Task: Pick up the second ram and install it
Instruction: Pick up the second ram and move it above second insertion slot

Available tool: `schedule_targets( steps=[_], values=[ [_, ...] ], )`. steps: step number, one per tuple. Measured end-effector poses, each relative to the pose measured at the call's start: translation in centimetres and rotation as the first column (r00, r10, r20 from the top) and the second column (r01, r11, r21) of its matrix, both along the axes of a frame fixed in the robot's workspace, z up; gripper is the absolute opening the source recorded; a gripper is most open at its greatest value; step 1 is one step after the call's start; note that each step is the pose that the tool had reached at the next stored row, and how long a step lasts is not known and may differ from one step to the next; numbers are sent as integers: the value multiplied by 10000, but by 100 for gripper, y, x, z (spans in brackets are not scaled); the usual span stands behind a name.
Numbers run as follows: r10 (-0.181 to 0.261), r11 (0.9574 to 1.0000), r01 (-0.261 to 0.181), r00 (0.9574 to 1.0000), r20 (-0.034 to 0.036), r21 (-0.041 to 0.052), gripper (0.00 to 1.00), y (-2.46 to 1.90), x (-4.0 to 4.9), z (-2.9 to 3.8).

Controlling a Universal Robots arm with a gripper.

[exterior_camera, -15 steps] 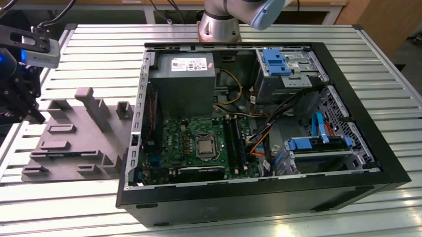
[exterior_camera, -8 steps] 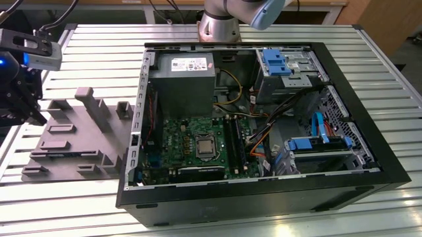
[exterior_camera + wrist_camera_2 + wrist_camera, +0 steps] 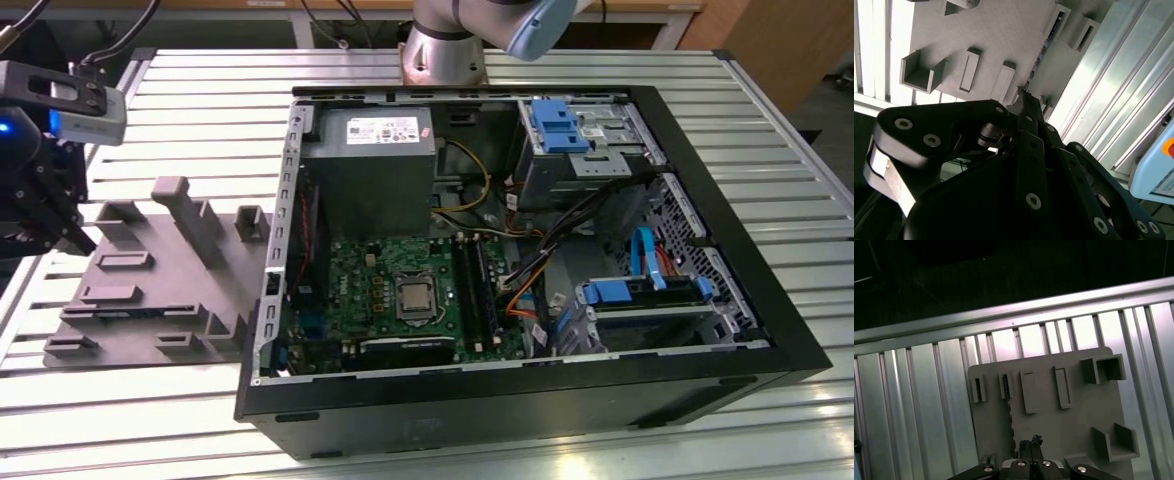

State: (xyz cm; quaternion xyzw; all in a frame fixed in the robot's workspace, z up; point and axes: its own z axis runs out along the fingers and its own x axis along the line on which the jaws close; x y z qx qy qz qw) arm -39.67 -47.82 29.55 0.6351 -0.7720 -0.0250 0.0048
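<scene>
My gripper hangs above the table at the exterior view's left, beside the grey fixture plate. Its fingers come together to a narrow tip in both wrist views, with nothing visible between them; the gripper looks shut. A thin dark strip with green flecks, the second ram, stands on edge in a groove of the fixture plate, and the fingertip lies just off its near end, above it. The open computer case lies to the exterior view's right, with long black slots on its motherboard.
Grey blocks and posts rise from the fixture plate between the gripper and the case wall. The ribbed metal table runs all around. A power supply, blue drive bays and cables fill the case. The arm's base stands behind the case.
</scene>
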Motion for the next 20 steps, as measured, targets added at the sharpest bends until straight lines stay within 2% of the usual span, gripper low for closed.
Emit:
schedule_targets(
  steps=[20],
  values=[
    [0, 10000, 0, 10000, 0, 0, 11, 0, 0, -64]
  ],
)
